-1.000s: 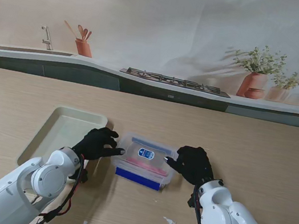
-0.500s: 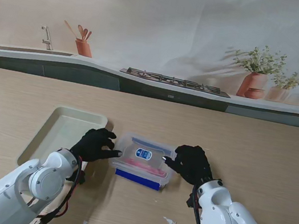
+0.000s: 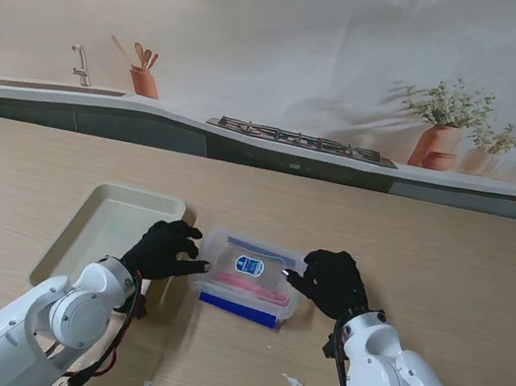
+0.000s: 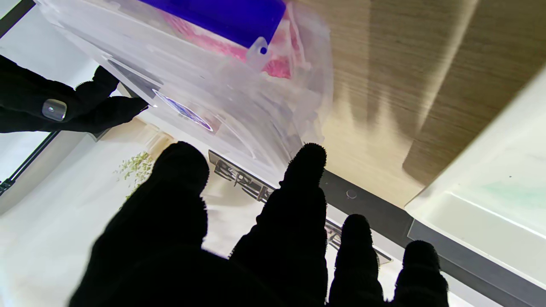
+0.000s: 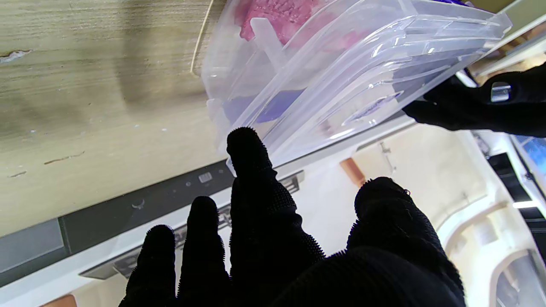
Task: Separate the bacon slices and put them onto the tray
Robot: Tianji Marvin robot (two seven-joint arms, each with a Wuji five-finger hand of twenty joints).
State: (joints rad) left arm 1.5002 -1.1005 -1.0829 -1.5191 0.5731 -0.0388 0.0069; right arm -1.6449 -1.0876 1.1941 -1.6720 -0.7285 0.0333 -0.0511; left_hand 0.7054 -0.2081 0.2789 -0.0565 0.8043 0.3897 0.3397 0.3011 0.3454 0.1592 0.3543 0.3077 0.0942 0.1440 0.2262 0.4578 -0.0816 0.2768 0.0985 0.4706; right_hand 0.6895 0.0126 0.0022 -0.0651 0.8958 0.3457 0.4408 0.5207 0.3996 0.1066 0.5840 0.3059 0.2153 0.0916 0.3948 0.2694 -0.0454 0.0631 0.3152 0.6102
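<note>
A clear lidded box (image 3: 248, 276) with a blue label and a blue clasp (image 4: 222, 17) sits mid-table, holding pink bacon (image 4: 273, 64). The cream tray (image 3: 138, 195) lies to its left, with nothing in it that I can see. My left hand (image 3: 166, 249) sits between tray and box, fingers spread, with one fingertip at the box's left edge. On the box's other side my right hand (image 3: 330, 281) has its fingers apart and its index fingertip at the lid corner. The right wrist view shows the box (image 5: 341, 64), the bacon (image 5: 281, 17) and the left hand (image 5: 482, 106) beyond it.
Small white scraps (image 3: 292, 381) lie on the wooden table near my right forearm. A printed kitchen backdrop stands behind the table's far edge.
The left hand has barely moved at the box's left edge. The right hand and the box have barely moved.
</note>
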